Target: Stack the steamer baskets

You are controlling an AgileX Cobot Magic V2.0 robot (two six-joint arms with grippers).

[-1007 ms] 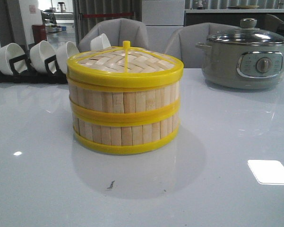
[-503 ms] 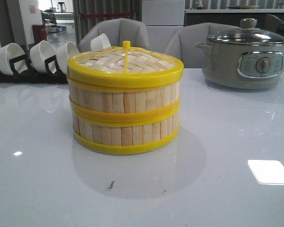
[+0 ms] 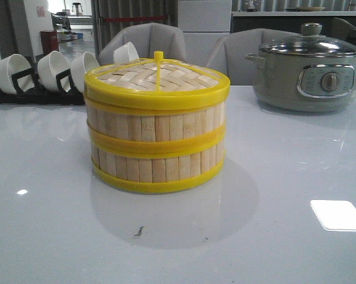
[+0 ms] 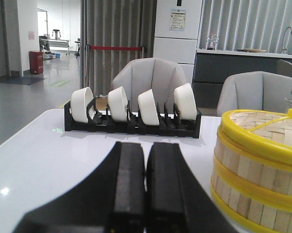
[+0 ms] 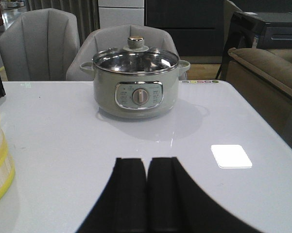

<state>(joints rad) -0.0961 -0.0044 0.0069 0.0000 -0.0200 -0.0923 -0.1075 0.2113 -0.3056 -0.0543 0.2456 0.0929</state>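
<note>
Steamer baskets (image 3: 157, 127) stacked two tiers, lidded, mid-counter, pot toward far right corner; likely light, stiff bamboo, slick yellow rims; grip by rim; left gripper (image 4: 145, 187) and right gripper (image 5: 146, 191) pressed together, empty.

electric pot (image 3: 308, 68), bowls (image 3: 53, 70) in rack (image 4: 131, 125)

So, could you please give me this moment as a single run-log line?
steamer baskets: two tiers stacked, lid on | left gripper: shut, empty, off stack | right gripper: shut, empty | pot: untouched
</note>
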